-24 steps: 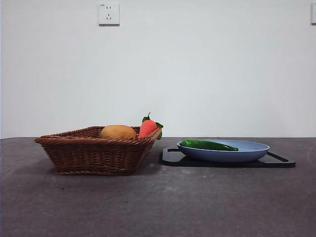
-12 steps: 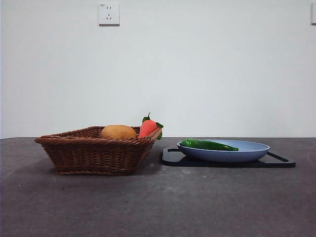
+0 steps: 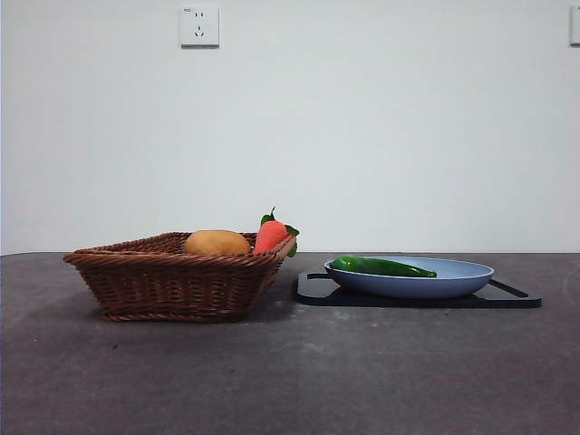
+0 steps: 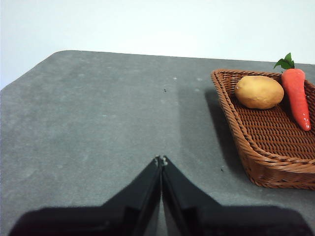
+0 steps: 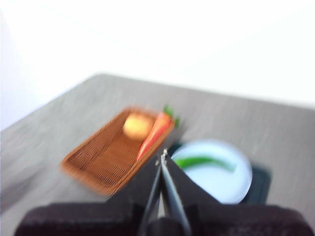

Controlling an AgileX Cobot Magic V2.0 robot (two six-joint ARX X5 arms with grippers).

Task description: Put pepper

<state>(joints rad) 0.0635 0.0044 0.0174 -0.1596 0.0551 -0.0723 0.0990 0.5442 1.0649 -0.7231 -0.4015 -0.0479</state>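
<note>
The long dark-green pepper (image 3: 382, 266) lies in the blue plate (image 3: 458, 276) on a black board (image 3: 517, 296) right of the basket. The blurred right wrist view also shows the pepper (image 5: 206, 162) on the plate (image 5: 221, 184), well below my right gripper (image 5: 163, 156), which is shut and empty, high above the table. My left gripper (image 4: 161, 161) is shut and empty over bare table, left of the wicker basket (image 4: 266, 157). Neither arm shows in the front view.
The wicker basket (image 3: 172, 276) holds a yellow-brown potato (image 3: 217, 242) and a red-orange carrot (image 3: 271, 234) with green leaves. A wall socket (image 3: 199, 25) sits on the white wall behind. Grey tabletop (image 3: 290, 372) stretches in front.
</note>
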